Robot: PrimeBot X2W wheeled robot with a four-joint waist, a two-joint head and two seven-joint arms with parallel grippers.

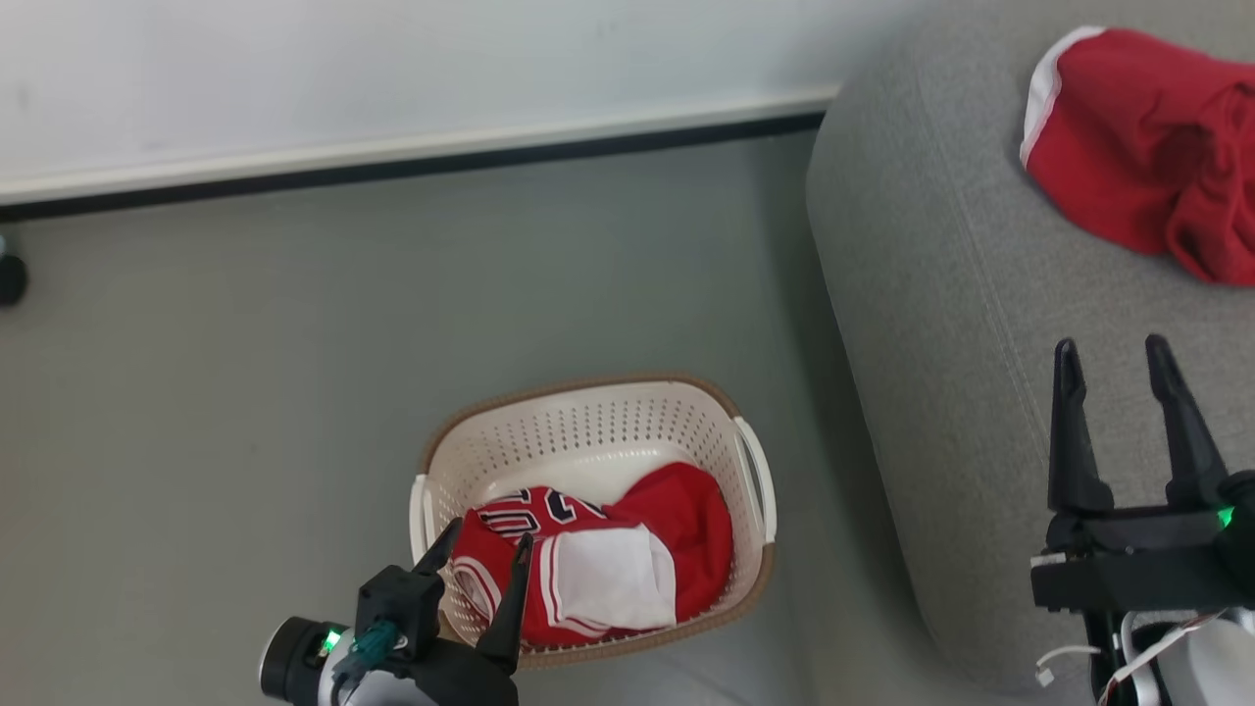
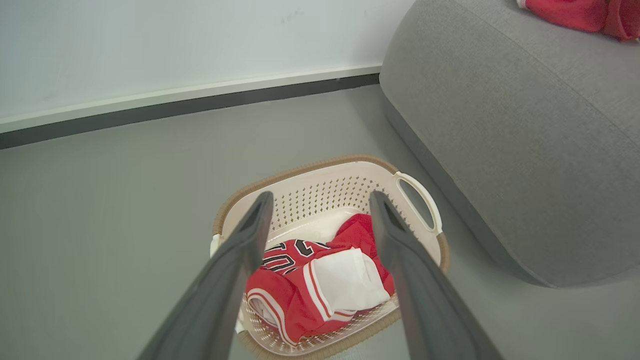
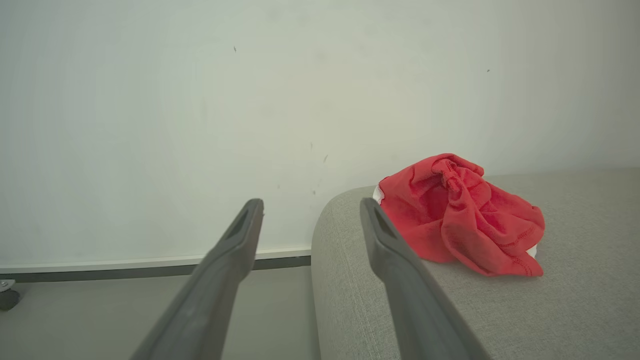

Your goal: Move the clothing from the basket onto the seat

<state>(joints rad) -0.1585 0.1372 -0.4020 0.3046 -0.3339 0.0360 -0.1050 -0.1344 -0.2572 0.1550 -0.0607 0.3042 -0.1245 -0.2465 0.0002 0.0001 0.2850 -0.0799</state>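
The cream basket (image 1: 588, 431) (image 2: 350, 185) with a brown rim stands on the floor beside the grey seat (image 1: 941, 294) (image 2: 500, 125) (image 3: 575, 310). Inside it lies a red jersey (image 1: 598, 559) (image 2: 320, 280) with dark numerals and a white panel. A plain red garment (image 1: 1137, 147) (image 3: 465, 220) (image 2: 580, 12) rests crumpled on the seat. My left gripper (image 1: 487, 544) (image 2: 320, 202) hovers open over the basket's near left corner, above the jersey, holding nothing. Over the seat's near part my right gripper (image 1: 1113, 358) (image 3: 310, 207) stands open and empty, short of the red garment.
A white wall with a white and black baseboard (image 1: 412, 162) runs along the far side of the grey floor (image 1: 245, 392). A dark wheel (image 1: 10, 275) (image 3: 7, 297) sits at the far left by the wall. The seat's rounded corner lies close to the basket's right handle (image 1: 760, 471).
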